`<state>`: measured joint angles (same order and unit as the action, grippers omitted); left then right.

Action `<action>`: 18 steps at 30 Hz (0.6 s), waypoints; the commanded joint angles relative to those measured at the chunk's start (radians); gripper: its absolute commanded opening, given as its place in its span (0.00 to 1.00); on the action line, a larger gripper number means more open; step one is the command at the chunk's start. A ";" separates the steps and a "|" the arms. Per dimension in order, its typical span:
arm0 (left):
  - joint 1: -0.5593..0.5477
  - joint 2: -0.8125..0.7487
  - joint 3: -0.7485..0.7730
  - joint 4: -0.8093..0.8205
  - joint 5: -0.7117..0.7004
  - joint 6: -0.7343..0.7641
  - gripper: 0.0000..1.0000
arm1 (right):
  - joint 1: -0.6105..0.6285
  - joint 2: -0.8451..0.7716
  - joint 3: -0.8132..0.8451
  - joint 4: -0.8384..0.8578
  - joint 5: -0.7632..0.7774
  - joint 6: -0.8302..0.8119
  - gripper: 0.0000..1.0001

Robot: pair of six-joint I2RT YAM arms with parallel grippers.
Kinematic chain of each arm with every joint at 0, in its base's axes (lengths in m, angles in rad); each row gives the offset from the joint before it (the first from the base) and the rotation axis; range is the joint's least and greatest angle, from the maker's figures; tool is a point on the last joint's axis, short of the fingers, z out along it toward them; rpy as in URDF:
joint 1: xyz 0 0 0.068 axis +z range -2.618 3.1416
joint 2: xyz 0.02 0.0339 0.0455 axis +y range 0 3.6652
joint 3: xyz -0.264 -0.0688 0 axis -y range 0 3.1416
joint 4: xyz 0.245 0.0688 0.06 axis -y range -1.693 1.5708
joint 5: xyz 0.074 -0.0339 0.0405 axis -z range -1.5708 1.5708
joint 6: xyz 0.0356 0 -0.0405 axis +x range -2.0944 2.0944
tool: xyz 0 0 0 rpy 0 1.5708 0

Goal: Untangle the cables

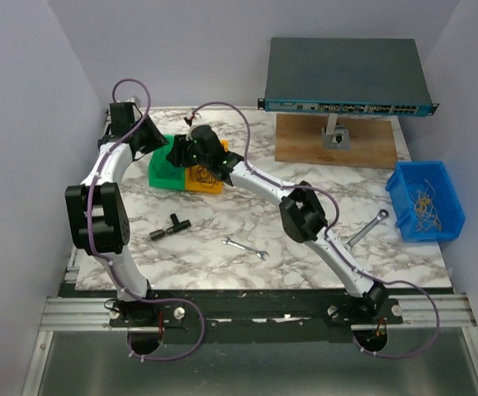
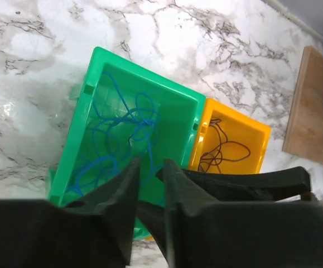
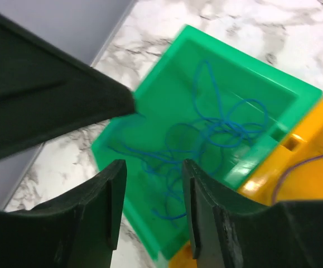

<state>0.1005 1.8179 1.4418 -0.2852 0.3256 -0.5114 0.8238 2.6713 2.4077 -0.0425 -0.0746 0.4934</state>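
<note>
Where the top view looks down: green bin (image 1: 161,171), yellow bin (image 1: 208,181), touching. Left wrist: my left gripper (image 2: 150,167), slightly parted, empty, above blue cables (image 2: 139,120) in green bin; dark cable (image 2: 222,146) in yellow bin. Right wrist: my right gripper (image 3: 153,167), parted wider, empty, over green bin.

The top view looks down from above and behind the arm bases at the near edge, far enough back to take in the whole surface (image 1: 222,272). The left wrist view looks steeply down past the left hand (image 2: 150,167), close over the green bin (image 2: 144,75) and orange bin (image 2: 245,124) toward the far wall. The right wrist view, past the right hand (image 3: 153,167), sits closer over the same green bin. All three views share both bins.
</note>
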 commanded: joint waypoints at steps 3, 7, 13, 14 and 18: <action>-0.004 -0.080 0.002 0.005 -0.056 0.026 0.44 | 0.012 -0.091 -0.040 0.027 0.035 -0.022 0.57; -0.010 -0.152 -0.014 -0.001 -0.058 0.018 0.64 | 0.012 -0.234 -0.213 0.033 0.063 -0.032 0.74; -0.028 -0.402 -0.238 0.109 -0.112 -0.016 0.98 | -0.016 -0.597 -0.708 0.234 0.035 -0.055 0.84; -0.028 -0.452 -0.280 0.132 -0.118 -0.016 0.99 | -0.032 -0.654 -0.796 0.263 0.017 -0.051 0.85; -0.028 -0.635 -0.468 0.211 -0.150 0.007 0.99 | -0.134 -0.920 -1.130 0.354 -0.051 -0.008 0.85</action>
<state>0.0742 1.3243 1.1236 -0.1749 0.2371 -0.5167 0.7891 1.9594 1.5223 0.1593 -0.0574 0.4618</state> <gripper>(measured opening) 0.982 0.848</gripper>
